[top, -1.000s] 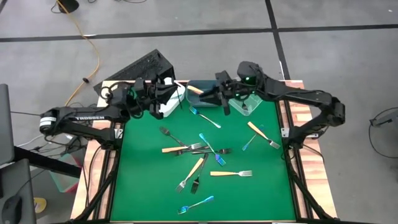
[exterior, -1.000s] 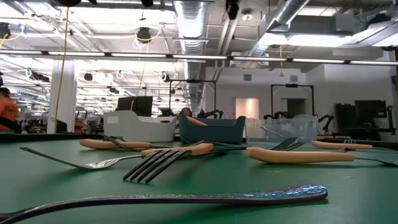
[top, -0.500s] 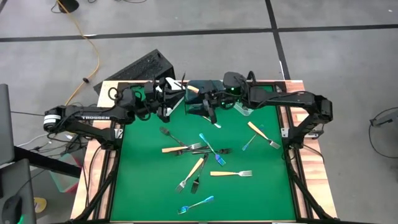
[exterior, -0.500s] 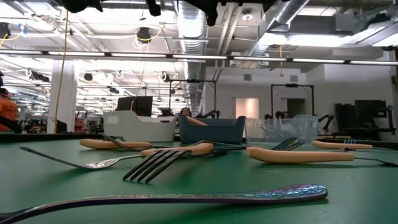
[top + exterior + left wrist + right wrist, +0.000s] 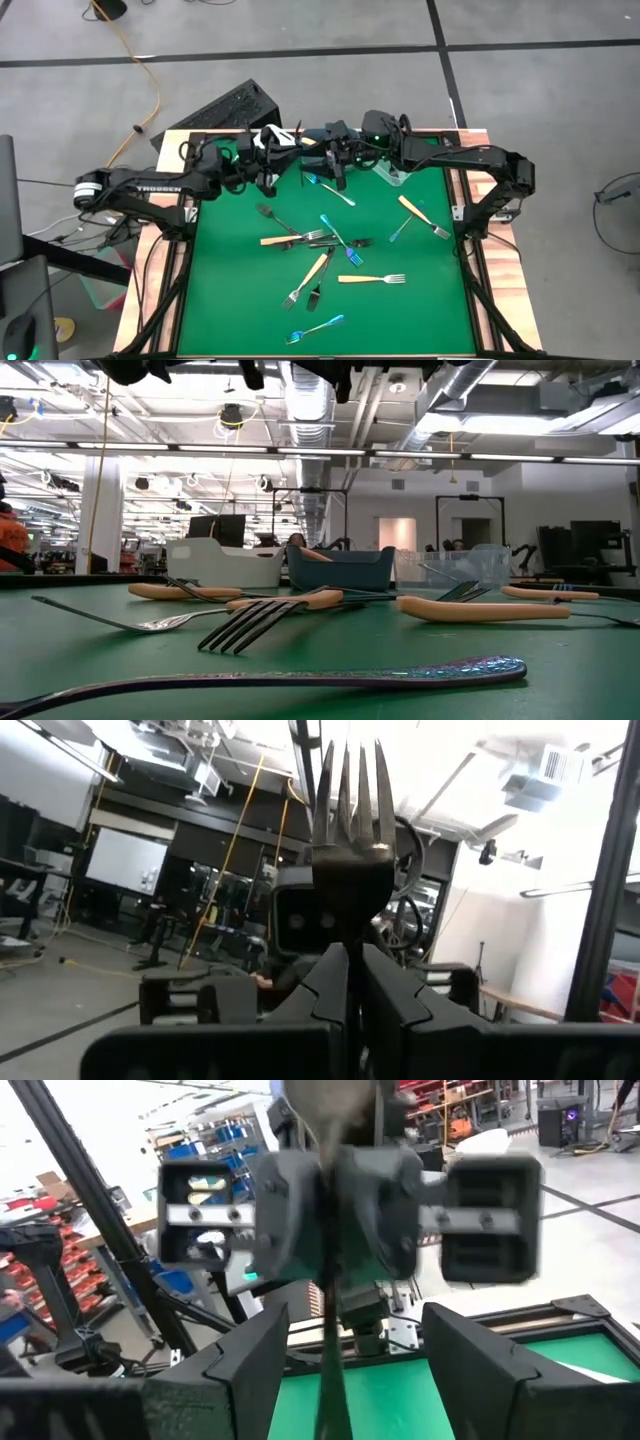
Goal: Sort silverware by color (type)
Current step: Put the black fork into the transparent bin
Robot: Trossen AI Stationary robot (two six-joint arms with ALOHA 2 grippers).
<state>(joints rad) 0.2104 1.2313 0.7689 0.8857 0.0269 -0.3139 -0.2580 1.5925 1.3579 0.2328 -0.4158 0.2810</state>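
My left gripper [image 5: 272, 165], over the mat's far edge, is shut on a dark fork [image 5: 346, 830] that it holds in the air, tines up. My right gripper [image 5: 345, 1370] faces it from the right, open. Its fingers stand on either side of the fork's dark handle [image 5: 328, 1365] without touching it. Several more pieces of silverware lie flat on the green mat [image 5: 230, 300]: orange-handled forks [image 5: 372, 279], blue-handled ones [image 5: 315, 328] and dark ones [image 5: 272, 215]. An orange handle [image 5: 312, 142] lies in the grey-blue bin [image 5: 340, 568]. My left gripper pinches the fork's neck [image 5: 347, 942], just below the head, between its two fingers. The fingers come level from the table's left and lie across the fork. The fork is lifted clear, nearly upright, its head above the fingers and its handle hanging below them.
Three bins stand along the far edge: white [image 5: 225, 563], grey-blue and clear [image 5: 470, 565], under and beside both grippers. A black case [image 5: 225, 108] sits beyond the far left corner. The wooden table edge [image 5: 500, 280] frames the mat.
My right gripper has gone toward the table's left, from near the clear bin to over the grey-blue bin, close to my left gripper. My left gripper has shifted a little toward the right with the fork.
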